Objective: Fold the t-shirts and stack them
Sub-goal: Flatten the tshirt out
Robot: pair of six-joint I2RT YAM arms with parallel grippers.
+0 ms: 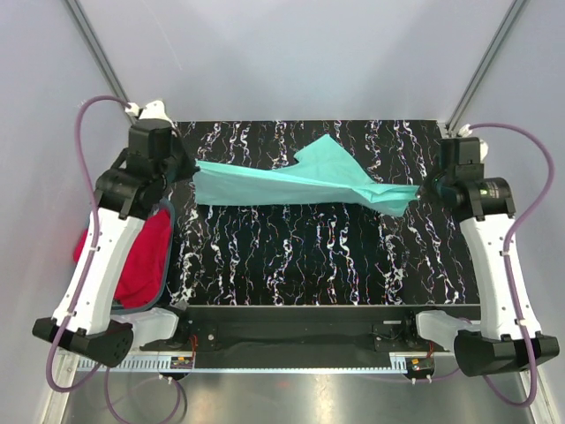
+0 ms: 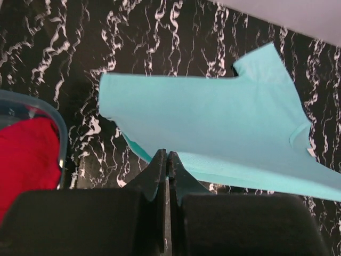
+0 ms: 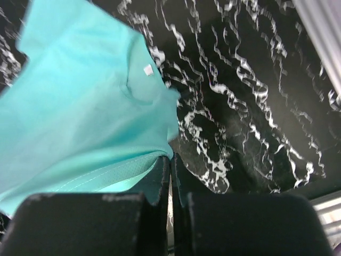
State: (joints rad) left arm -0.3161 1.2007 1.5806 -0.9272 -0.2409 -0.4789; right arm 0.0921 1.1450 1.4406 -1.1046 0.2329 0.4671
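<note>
black marbled counter [image 1: 309,256] below, left end effector [image 1: 192,167] and right end effector [image 1: 423,188] both pinched shut on the teal t-shirt [image 1: 291,184] stretched between them. i'd hold it taut and lower evenly.

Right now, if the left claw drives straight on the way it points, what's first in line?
The green shirt that the left claw pinches, spread right ahead; beyond it probably the black table, depth unclear.

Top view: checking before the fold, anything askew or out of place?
The mint-teal cloth t-shirt is stretched out lopsided, twisted and bunched at its right end. The red cloth t-shirt lies crumpled in the translucent plastic tub.
</note>
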